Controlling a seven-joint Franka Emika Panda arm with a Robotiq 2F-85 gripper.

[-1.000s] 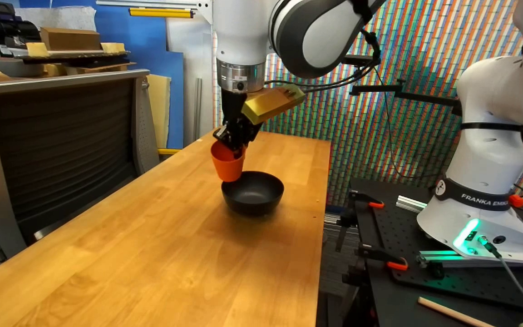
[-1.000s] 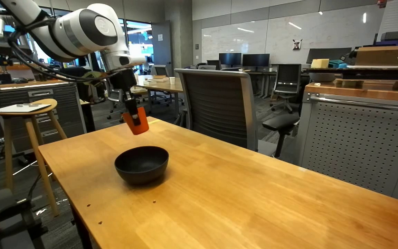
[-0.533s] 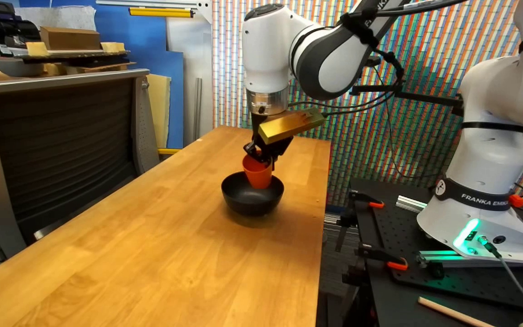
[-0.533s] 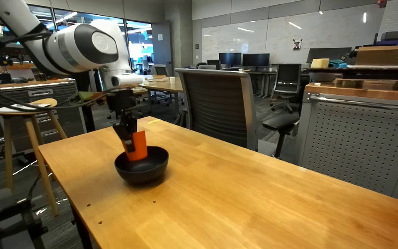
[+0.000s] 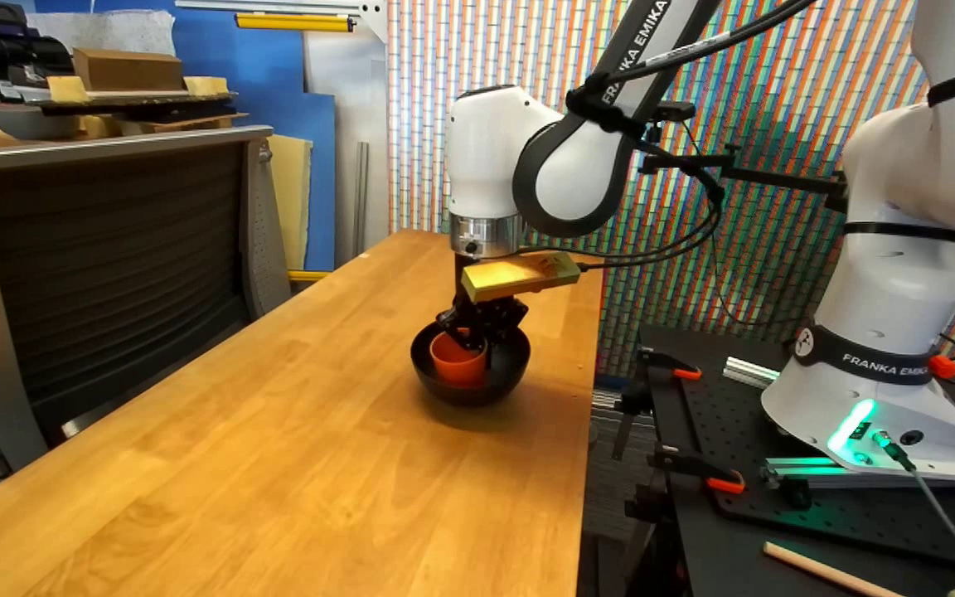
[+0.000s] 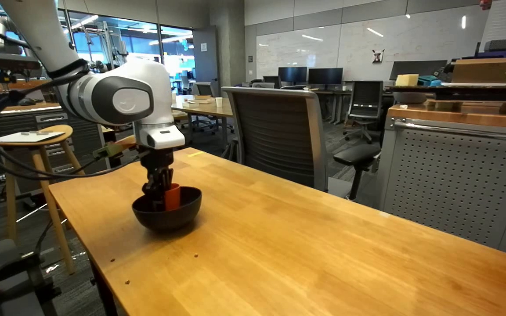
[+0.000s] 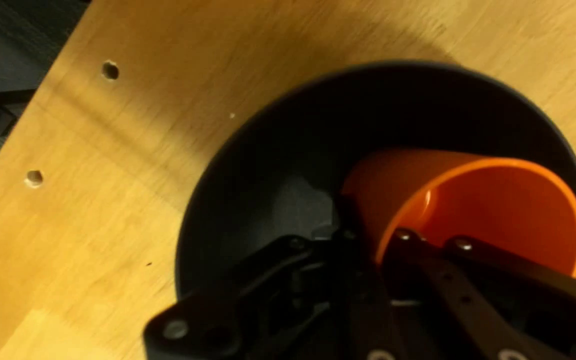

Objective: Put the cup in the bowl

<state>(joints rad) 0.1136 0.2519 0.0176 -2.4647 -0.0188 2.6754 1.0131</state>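
- Black two-finger gripper (image 7: 375, 232), pointing down, has one finger inside and one outside the wall of the small orange-red tapered plastic cup (image 5: 454, 371); looks closed on that wall, i.e. pinching it.
- Cup's w/in the shallow round matte black bowl (image 6: 170, 220), mouth up, toward bowl's right side in wrist view.
- Base hidden, so can't tell if it's resting on the bottom.
- Bowl's on the light-brown wooden table (image 6: 323, 245), toward its left edge in an exterior view.
- Progress: nearly done, I'd say; cup's in.
- Left to do, prob.: let go, lift straight up w/o inner finger tipping cup, back off.
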